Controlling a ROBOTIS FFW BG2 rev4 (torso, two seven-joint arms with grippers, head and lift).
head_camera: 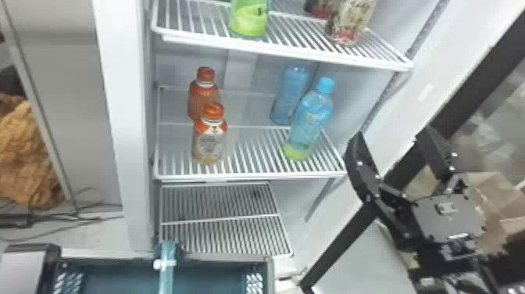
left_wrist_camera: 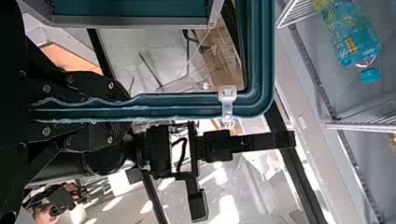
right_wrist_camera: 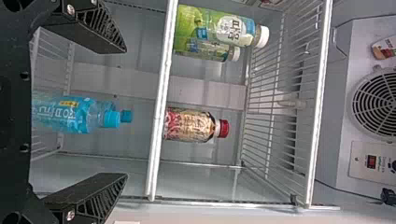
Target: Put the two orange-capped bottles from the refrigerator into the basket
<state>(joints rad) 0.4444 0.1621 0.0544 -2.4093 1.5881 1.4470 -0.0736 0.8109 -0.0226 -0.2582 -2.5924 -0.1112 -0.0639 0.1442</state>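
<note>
Left tool (left_wrist_camera: 122, 112) clamped on basket handle (left_wrist_camera: 182, 106); right tool (head_camera: 390, 136) wide. Orange-capped bottles (head_camera: 211, 142) (both upright) on refrigerator shelf (head_camera: 250, 176).

The orange-capped bottles (head_camera: 209, 142) look like smooth, glossy plastic, the basket handle (left_wrist_camera: 264, 60) like smooth plastic with a soft sheen; the wire shelf (head_camera: 250, 177) seems glossy coated metal, the cardboard box (head_camera: 490, 187) matt paperboard

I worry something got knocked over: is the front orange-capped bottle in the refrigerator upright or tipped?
Upright. The front orange-capped bottle stands with its base on the white wire shelf and its cap on top.
</note>
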